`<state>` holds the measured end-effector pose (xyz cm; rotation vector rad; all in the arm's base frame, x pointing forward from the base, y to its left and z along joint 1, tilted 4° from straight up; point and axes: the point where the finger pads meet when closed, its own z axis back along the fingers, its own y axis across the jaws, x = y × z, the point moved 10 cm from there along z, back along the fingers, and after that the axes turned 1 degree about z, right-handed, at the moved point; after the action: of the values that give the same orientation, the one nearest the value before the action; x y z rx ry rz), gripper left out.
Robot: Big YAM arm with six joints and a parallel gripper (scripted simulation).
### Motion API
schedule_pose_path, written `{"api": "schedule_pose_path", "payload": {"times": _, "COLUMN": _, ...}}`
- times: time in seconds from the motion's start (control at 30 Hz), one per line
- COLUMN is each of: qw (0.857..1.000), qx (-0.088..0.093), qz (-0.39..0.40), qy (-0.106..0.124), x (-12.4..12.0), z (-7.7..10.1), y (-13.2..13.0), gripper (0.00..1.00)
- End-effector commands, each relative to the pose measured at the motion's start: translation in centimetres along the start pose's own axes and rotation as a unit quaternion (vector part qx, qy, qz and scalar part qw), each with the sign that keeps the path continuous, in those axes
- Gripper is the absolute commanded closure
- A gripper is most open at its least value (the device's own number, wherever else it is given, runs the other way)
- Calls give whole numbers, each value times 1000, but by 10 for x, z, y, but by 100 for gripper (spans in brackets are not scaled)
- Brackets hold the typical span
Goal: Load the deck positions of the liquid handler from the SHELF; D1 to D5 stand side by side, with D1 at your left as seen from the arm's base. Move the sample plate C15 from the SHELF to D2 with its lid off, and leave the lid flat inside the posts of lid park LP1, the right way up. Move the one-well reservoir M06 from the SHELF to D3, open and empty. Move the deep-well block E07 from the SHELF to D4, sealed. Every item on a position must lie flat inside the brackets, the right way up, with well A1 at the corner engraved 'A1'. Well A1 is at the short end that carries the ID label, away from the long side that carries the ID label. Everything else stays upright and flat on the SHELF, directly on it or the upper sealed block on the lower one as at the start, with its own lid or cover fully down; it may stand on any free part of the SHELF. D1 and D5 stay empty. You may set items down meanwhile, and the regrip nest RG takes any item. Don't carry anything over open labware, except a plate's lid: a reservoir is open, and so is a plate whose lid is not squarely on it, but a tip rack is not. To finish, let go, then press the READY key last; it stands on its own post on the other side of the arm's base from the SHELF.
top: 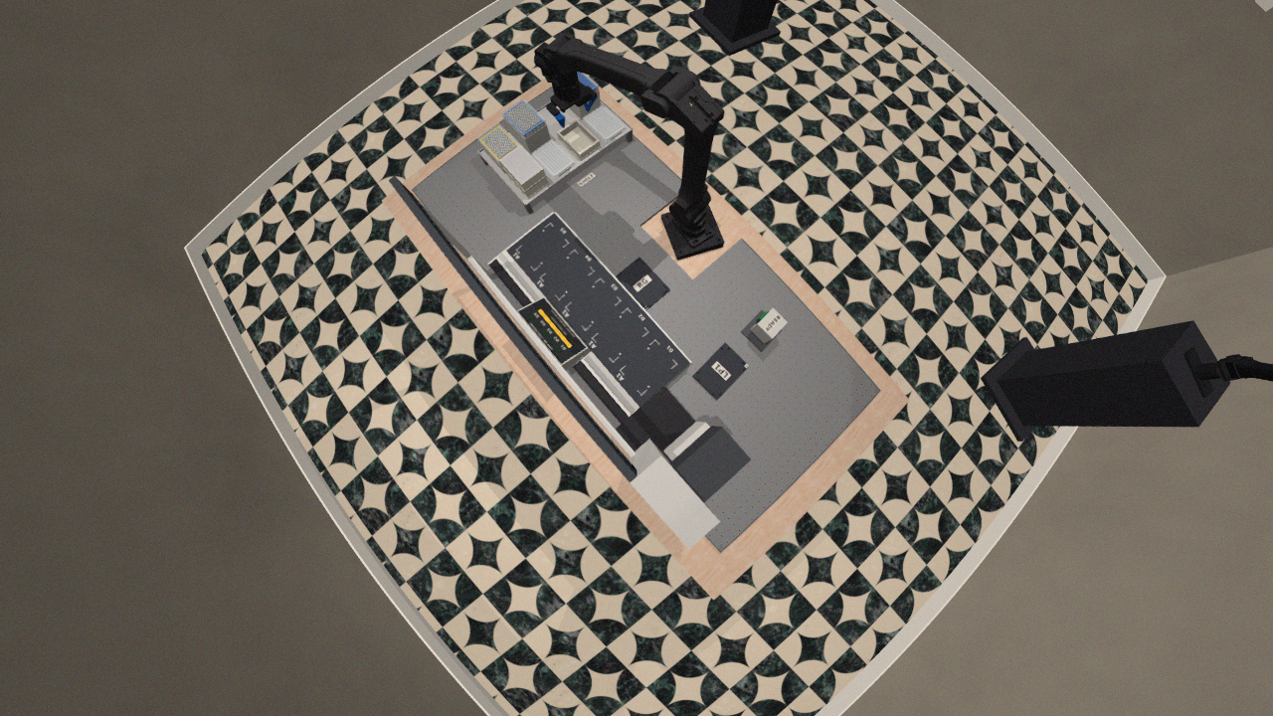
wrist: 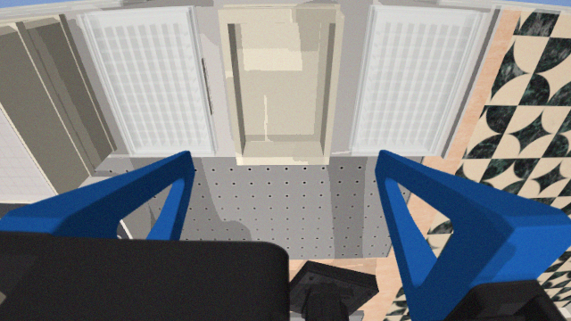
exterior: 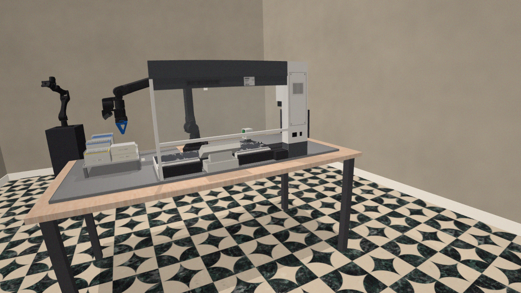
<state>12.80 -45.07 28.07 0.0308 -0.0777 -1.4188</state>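
My gripper (top: 566, 108) (exterior: 121, 128) (wrist: 285, 160) is open and empty. It hangs above the near edge of the SHELF (exterior: 112, 163), facing down. In the wrist view the cream one-well reservoir (wrist: 281, 80) (top: 578, 137) lies straight ahead of the fingers, open. A lidded white plate (wrist: 152, 80) (top: 553, 158) lies at its left and another (wrist: 410, 80) (top: 607, 124) at its right. Stacked sealed deep-well blocks (wrist: 40, 111) (top: 526, 173) stand further left. I cannot read the ID labels. The deck (top: 596, 302) shows only its brackets.
Two tip racks (top: 523, 115) (top: 498, 142) stand at the back of the SHELF. The regrip nest RG (top: 644, 287), lid park LP1 (top: 723, 365) and the READY key (top: 767, 324) (exterior: 246, 130) lie past the arm's base. The handler's gantry (exterior: 218, 73) spans the deck.
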Motion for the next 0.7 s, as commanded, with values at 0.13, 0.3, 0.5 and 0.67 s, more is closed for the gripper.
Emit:
{"api": "schedule_pose_path", "payload": {"times": 0.13, "qw": 1000, "qx": 2, "qz": 3, "qy": -4, "x": 4, "z": -14, "y": 8, "gripper": 0}}
{"api": "schedule_pose_path", "payload": {"times": 0.3, "qw": 1000, "qx": 2, "qz": 3, "qy": -4, "x": 4, "z": -22, "y": 8, "gripper": 0}}
{"api": "schedule_pose_path", "payload": {"times": 0.5, "qw": 1000, "qx": 2, "qz": 3, "qy": -4, "x": 4, "z": -29, "y": 8, "gripper": 0}}
{"api": "schedule_pose_path", "payload": {"times": 0.67, "qw": 1000, "qx": 2, "qz": 3, "qy": -4, "x": 4, "z": -38, "y": 8, "gripper": 0}}
